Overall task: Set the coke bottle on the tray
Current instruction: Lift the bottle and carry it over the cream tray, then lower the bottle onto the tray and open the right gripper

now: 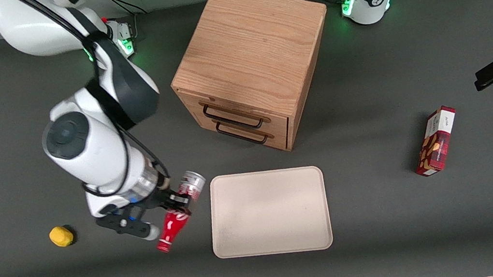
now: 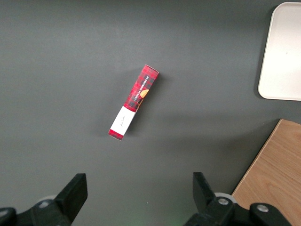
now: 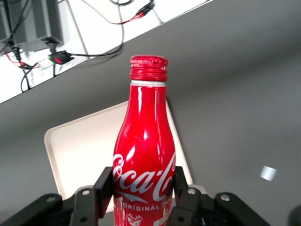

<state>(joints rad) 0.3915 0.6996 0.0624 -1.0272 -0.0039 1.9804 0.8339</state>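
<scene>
The coke bottle (image 1: pixel 176 221) (image 3: pixel 143 155), red with white script and a red cap, is held tilted above the table, its cap pointing toward the front camera and its silvery base (image 1: pixel 192 182) raised. My gripper (image 1: pixel 179 201) (image 3: pixel 142 186) is shut on the bottle's lower body, one finger on each side. The cream tray (image 1: pixel 269 213) (image 3: pixel 80 155) lies flat on the dark table beside the bottle, toward the parked arm's end, and in front of the wooden cabinet's drawers. The bottle hangs just outside the tray's edge.
A wooden drawer cabinet (image 1: pixel 250 62) stands farther from the front camera than the tray. A small yellow object (image 1: pixel 61 236) lies toward the working arm's end. A red snack box (image 1: pixel 436 141) (image 2: pixel 134 101) lies toward the parked arm's end. Cables run along the table's near edge.
</scene>
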